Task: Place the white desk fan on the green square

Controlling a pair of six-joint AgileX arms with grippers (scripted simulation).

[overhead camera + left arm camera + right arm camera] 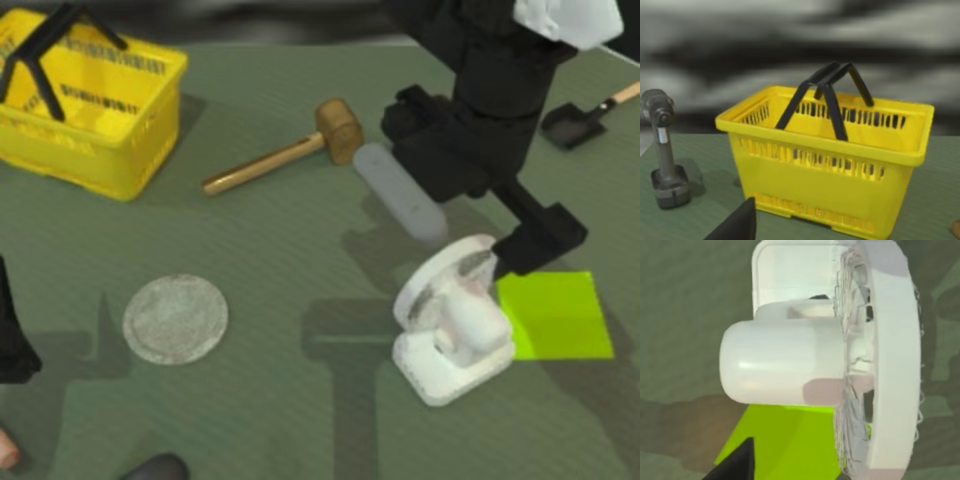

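Observation:
The white desk fan (455, 325) stands on its rounded square base just left of the green square (555, 315), its base at that patch's left edge. My right gripper (505, 262) hangs at the back of the fan's round grille, on the side toward the patch, and is open. In the right wrist view the fan (790, 365) fills the frame, motor housing sideways. One black fingertip (742, 460) shows over the green square (790, 445), apart from the grille. The other finger is hidden. My left arm (12, 345) is parked at the left edge, its gripper open.
A yellow basket (90, 100) with black handles stands at the back left, also seen as the yellow basket (830, 165) in the left wrist view. A wooden mallet (290, 150), a black shovel (585, 118) and a round grey disc (175, 318) lie about.

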